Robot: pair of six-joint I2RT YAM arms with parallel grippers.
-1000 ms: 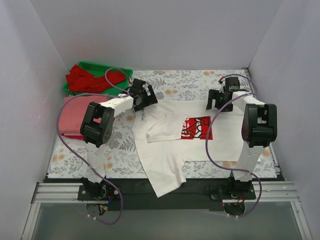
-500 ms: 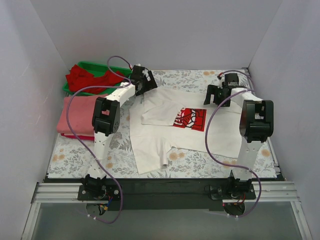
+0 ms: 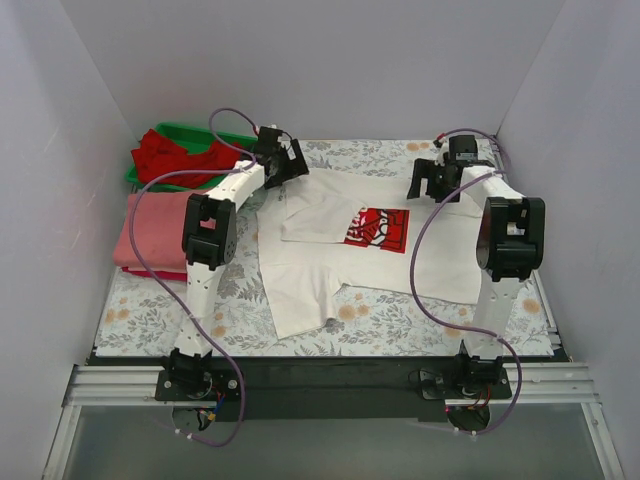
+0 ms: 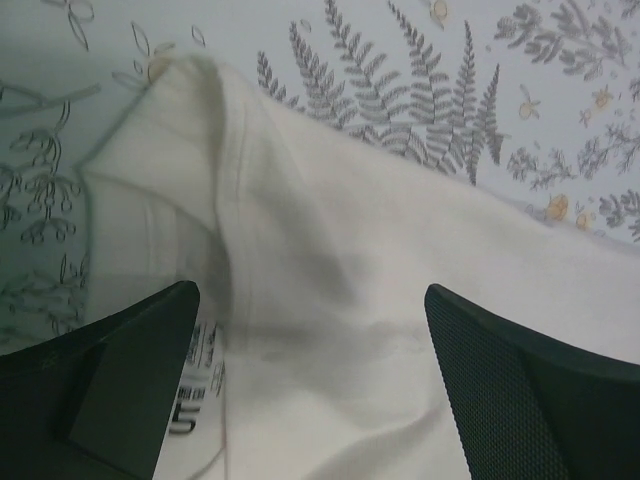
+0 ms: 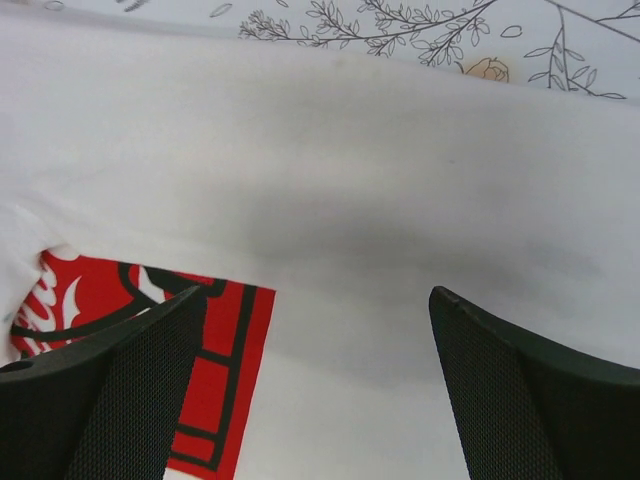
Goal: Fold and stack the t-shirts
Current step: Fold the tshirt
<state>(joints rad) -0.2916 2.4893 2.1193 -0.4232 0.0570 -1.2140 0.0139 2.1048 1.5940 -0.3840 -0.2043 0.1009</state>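
Note:
The cream-white t-shirt [image 3: 320, 270] lies spread on the floral table, with its red-and-black print [image 3: 380, 228] facing up and one side folded in. My left gripper [image 3: 285, 165] is open just above the shirt's collar end; the left wrist view [image 4: 310, 400] shows white cloth [image 4: 350, 250] and the neck label between the fingers. My right gripper [image 3: 435, 180] is open over the shirt's far right part; the right wrist view [image 5: 315, 390] shows white cloth [image 5: 380, 180] and the print's corner [image 5: 225, 380]. A folded salmon-pink shirt [image 3: 150, 230] lies at the left.
A green tray [image 3: 235, 137] at the back left holds crumpled red shirts [image 3: 180, 155]. The floral tablecloth [image 3: 420, 320] covers the table. White walls close in the back and both sides. The black rail [image 3: 320, 375] runs along the near edge.
Both arms have reached toward the far side, drawing the white shirt with them. It no longer hangs over the near edge and lies flatter on the table.

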